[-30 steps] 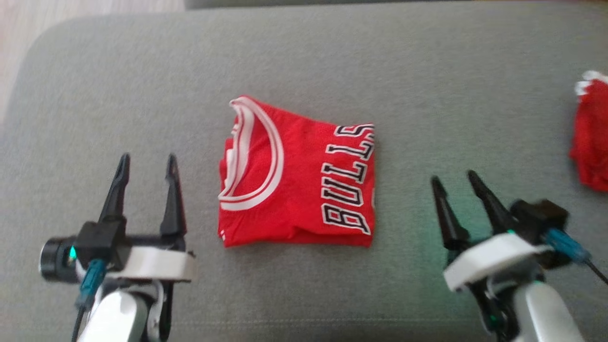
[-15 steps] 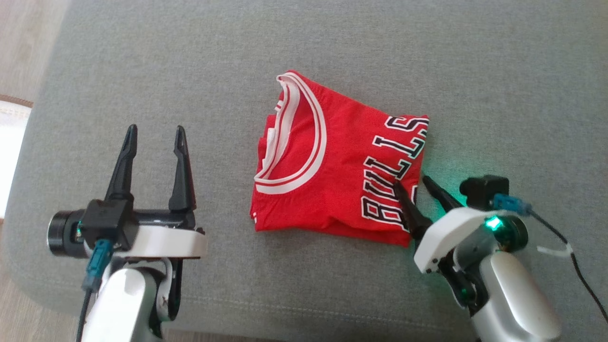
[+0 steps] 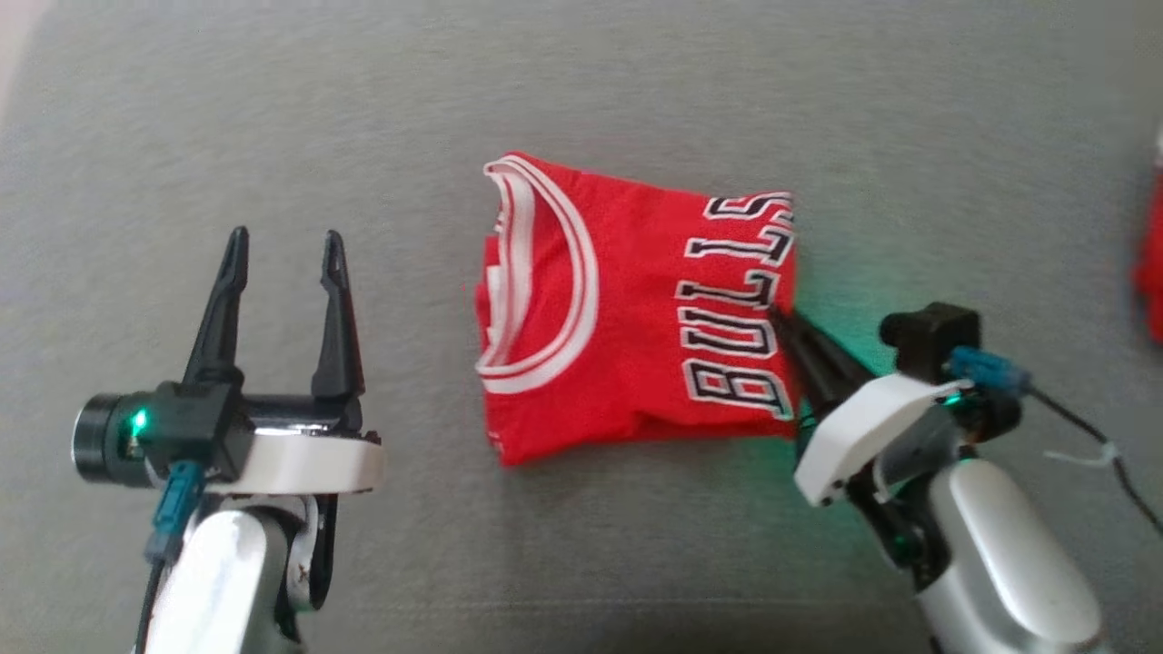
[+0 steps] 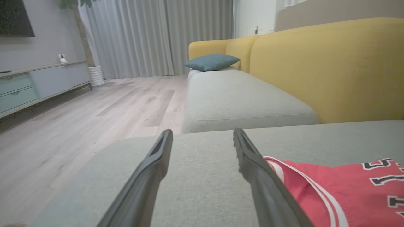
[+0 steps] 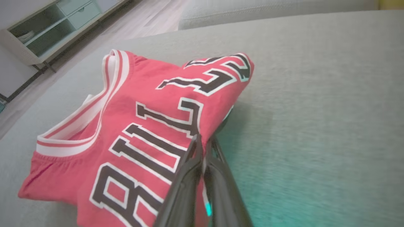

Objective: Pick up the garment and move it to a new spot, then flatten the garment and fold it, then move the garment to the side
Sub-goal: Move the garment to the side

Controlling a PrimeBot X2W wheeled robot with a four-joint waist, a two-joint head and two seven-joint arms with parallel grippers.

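Between the two dark fingers of the right gripper, the lettered edge of the garment is being pinched. The jaws are clenched on the red cloth near the middle of the word BULLS, and in the right wrist view the cloth is rising a little over the fingertips. I cannot tell how many layers are lying inside the jaws. The rest of the garment is resting folded on the grey cushion and spreading away from these jaws toward the left gripper. That gripper's jaws are standing wide apart and holding nothing, well apart from the collar side.

Judging from the neat packet, the robot is probably starting to move it aside. As only one edge is being held, the pull should be going low and slowly along the cushion, so that the layers are not sliding over each other and the fold is not opening.

The white-banded neckline is pointing away from the clenched jaws, toward the released ones. The lettering is running along the held edge, across the fingers. The packet is looking nearly square. Its long axis, if any, is going from the clenched jaws to the collar.
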